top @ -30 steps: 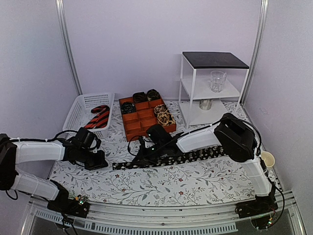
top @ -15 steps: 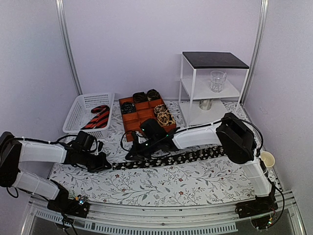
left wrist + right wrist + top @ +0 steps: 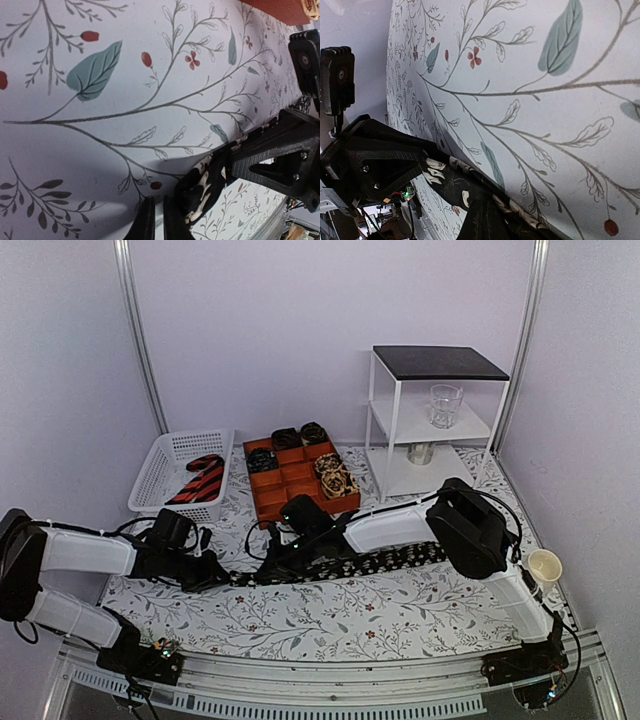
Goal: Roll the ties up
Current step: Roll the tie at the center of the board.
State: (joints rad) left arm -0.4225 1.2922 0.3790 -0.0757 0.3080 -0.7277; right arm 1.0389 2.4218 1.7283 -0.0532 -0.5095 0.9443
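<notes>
A long black tie with pale flowers (image 3: 385, 560) lies flat across the floral tablecloth, running left to right. My right gripper (image 3: 268, 568) is near its left end and rests shut on it; in the right wrist view the fingers (image 3: 487, 225) press on the fabric (image 3: 447, 180). My left gripper (image 3: 213, 570) is low on the cloth just left of the tie's tip. In the left wrist view its fingers (image 3: 159, 222) are slightly apart with nothing between them, and the tie end (image 3: 205, 190) lies just beside them. A red-and-black striped tie (image 3: 203, 480) lies in the basket.
A white basket (image 3: 165, 455) stands at the back left. An orange divided tray (image 3: 290, 495) behind the tie holds several rolled ties (image 3: 335, 475). A white shelf unit (image 3: 395, 420) with a glass (image 3: 445, 405) stands at the back right. A paper cup (image 3: 545, 565) sits at the right edge.
My right gripper has slid left along the tie toward its left end. My left gripper has moved right and now sits close to the tie's tip.
</notes>
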